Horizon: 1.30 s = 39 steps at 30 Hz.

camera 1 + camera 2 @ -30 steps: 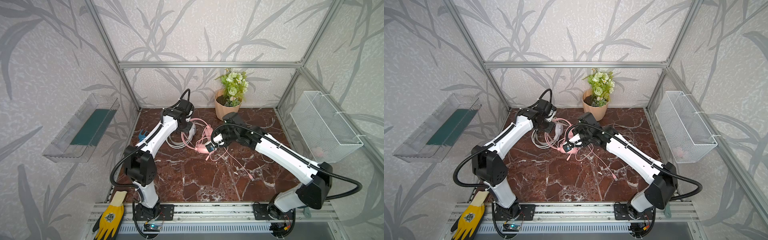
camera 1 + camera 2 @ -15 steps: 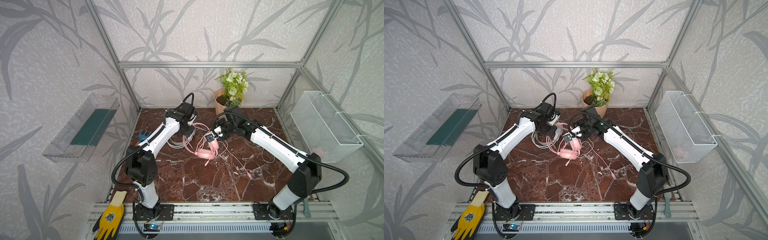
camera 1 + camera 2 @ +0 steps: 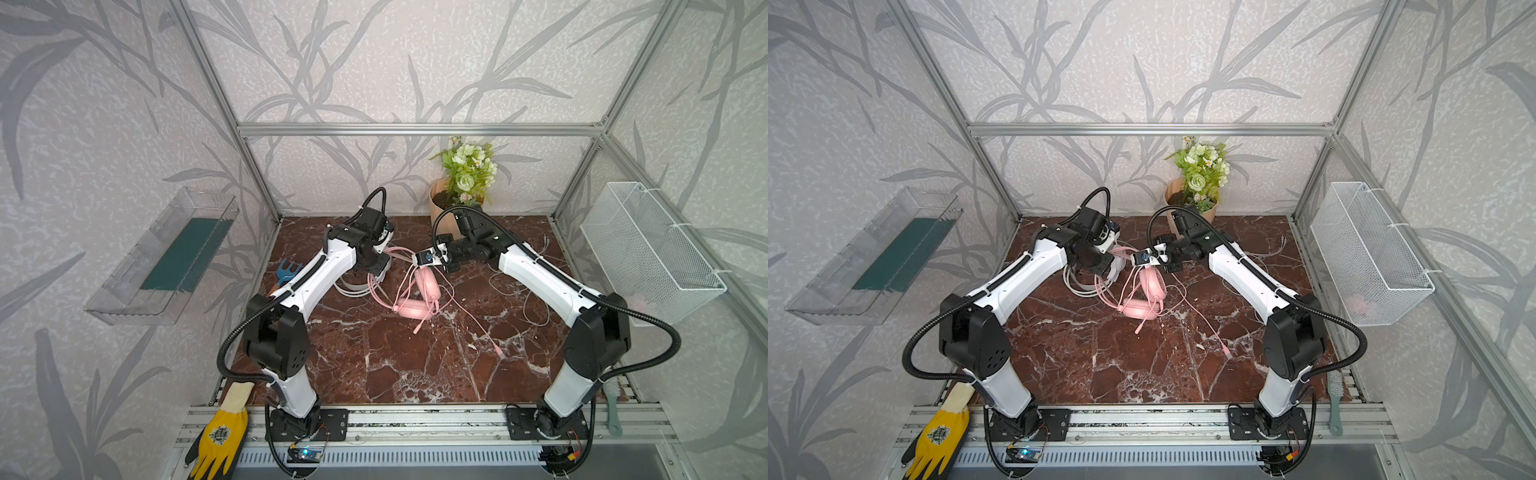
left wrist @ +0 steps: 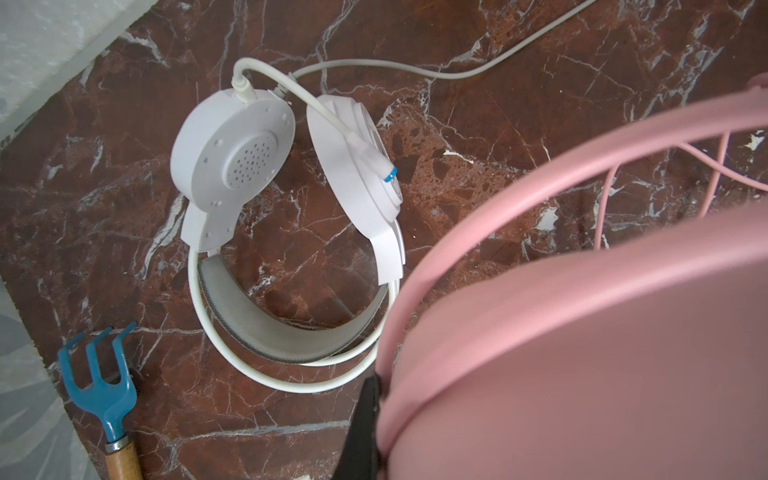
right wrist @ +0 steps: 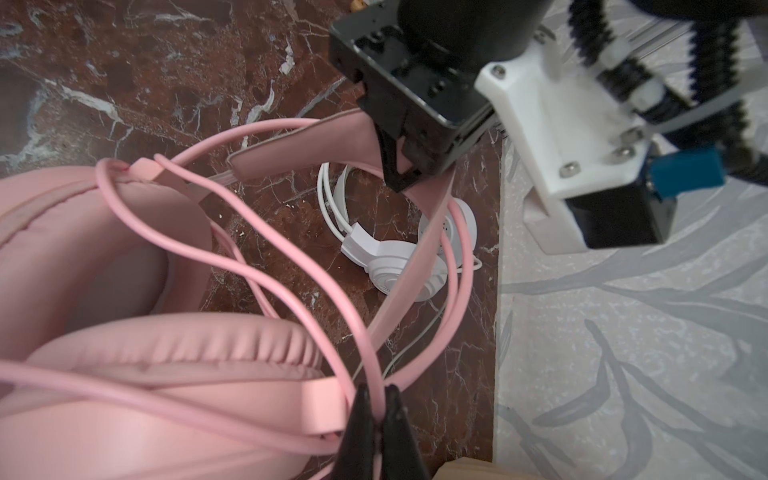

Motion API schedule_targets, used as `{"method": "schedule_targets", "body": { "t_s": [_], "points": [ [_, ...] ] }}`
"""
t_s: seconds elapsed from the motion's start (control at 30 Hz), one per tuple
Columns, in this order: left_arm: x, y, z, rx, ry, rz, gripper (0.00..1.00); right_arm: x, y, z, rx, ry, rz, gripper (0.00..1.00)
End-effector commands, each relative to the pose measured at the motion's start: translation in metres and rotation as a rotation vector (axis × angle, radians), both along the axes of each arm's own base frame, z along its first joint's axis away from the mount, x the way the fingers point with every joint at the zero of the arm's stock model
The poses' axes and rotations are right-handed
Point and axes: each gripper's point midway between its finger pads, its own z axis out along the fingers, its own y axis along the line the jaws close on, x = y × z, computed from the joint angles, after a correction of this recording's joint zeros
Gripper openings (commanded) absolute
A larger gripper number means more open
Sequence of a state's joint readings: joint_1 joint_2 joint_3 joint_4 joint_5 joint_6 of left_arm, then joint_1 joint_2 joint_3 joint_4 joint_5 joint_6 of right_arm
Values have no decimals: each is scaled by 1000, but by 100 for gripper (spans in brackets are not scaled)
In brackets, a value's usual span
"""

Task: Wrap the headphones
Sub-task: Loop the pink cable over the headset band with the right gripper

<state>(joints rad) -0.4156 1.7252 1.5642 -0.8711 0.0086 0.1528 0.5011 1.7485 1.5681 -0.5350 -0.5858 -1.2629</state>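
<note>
Pink is where the work stands: we judge the wrapping begun on one headset and not yet started on the other.

The pink headset (image 3: 415, 309) is at the far middle of the marble worktop (image 3: 395, 374), between the two arms, and is held up by its headband. Our left claw (image 5: 402, 172) is clamped on the flat band. Our right claw (image 5: 376, 419) is closed on pink strands of the same headset just beside an earcup, though we cannot tell whether these are cable or thin headband tube. The pink cable (image 5: 299, 272) crosses the earcups in a few slack loops. Its long tail runs toward the near right, with the plug lying free, and needs winding in.

The white headset (image 4: 232, 153) lies flat just left of the pink one, below the left wrist. Its white cable (image 4: 415, 71) runs off unwound, so all of that work is left.

Around the scene, a wire basket (image 3: 648, 249) hangs on the right wall and a clear tray (image 3: 162, 257) on the left. A flower pot (image 3: 440, 203) stands at the far edge, close behind the right arm. A yellow glove (image 3: 220, 436) lies near left on the rail, a blue rake (image 4: 104, 386) lies beside the white headband, and a brush (image 3: 613, 409) lies near right.

We judge the main obstacle to be the white headset directly under the pink band, where the two cables could snag each other.
</note>
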Motion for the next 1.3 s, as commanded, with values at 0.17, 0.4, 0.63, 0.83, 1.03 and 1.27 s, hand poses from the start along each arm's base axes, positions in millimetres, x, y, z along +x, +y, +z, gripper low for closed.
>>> {"method": "schedule_targets", "body": {
  "t_s": [0.17, 0.4, 0.63, 0.83, 1.03, 1.27],
  "points": [
    [-12, -16, 31, -126, -45, -41, 0, 11, -1, -17, 45, 120, -37, 0],
    [-9, -19, 40, -155, -72, -35, 0, 18, -3, -21, 145, 215, -107, 15],
    [-10, -19, 38, -171, -64, -21, 0, 19, -11, -27, 222, 272, -164, 41],
    [-10, -22, 36, -196, -55, -17, 0, 21, -25, -28, 279, 323, -201, 52],
    [-9, -25, 33, -213, -45, -20, 0, 29, -39, -24, 328, 323, -271, 64],
    [-7, -26, 35, -244, -44, -16, 0, 36, -54, -16, 431, 369, -374, 72]
  ]
}}
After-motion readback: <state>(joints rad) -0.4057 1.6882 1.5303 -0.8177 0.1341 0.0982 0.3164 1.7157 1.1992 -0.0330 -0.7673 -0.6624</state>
